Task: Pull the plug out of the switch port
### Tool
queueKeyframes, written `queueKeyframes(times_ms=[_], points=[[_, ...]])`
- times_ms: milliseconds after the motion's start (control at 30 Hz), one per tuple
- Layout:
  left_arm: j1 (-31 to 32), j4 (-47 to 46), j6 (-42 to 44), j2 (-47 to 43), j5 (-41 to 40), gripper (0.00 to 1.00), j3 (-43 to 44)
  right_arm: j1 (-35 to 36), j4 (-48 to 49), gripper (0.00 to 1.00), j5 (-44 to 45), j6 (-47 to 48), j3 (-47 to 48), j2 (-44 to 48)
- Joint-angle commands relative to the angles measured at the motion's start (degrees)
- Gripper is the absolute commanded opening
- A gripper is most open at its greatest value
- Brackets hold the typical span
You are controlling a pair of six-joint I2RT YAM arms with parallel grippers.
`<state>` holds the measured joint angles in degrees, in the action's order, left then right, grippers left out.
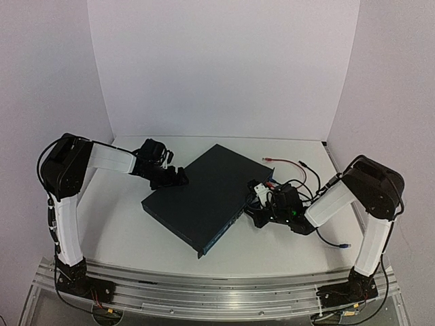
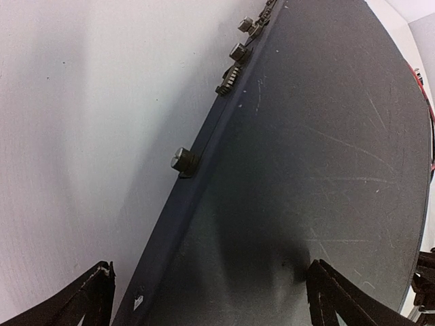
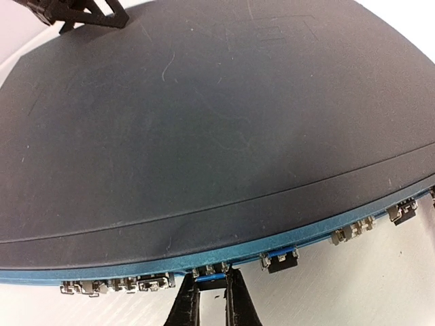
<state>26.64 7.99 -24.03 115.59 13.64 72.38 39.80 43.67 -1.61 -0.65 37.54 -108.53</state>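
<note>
White table (image 1: 122,238) holds everything. The switch (image 1: 200,197) lies flat at table centre, turned diagonally, with its blue port edge (image 3: 102,275) facing the right arm. The left gripper (image 1: 173,176) is at the opposite, far-left edge. In the left wrist view its fingers (image 2: 95,299) are spread wide, one over the table and one over the dark top, gripping nothing visible. The right gripper (image 1: 253,209) is at the port edge. In the right wrist view its fingers (image 3: 183,305) are pressed nearly together, pinching what looks like the plug (image 3: 209,273), which sits in a socket. Loose cables lie on the table behind the right arm, red cable (image 1: 285,161) and blue cable (image 1: 333,239), neither plugged in as far as I can see. Progress judgement: approach and grasp are done, the plug is not yet out, and the right gripper is about to let go. Writing: a faint embossed mark (image 3: 272,30) on the switch top is unreadable, the white tag (image 1: 258,190) on the right wrist is too small, and no brand is legible.
</note>
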Motion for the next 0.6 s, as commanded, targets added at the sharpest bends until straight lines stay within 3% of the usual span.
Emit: queueKeyframes(times_ms=[0,167,567], points=[[0.25,2.82,0.06,2.09,-0.89,0.98,1.57,-0.49,13.64,0.05,-2.66,-2.63,-2.73,-0.63],[0.25,2.97,-0.11,2.18,-0.93,0.98,2.02,-0.5,14.1,0.12,-3.78,-2.94,-4.1,-0.71],[0.25,2.74,-0.58,1.8,-0.96,0.98,2.11,-0.46,18.39,0.18,-2.76,-5.31,-6.7,-0.58]])
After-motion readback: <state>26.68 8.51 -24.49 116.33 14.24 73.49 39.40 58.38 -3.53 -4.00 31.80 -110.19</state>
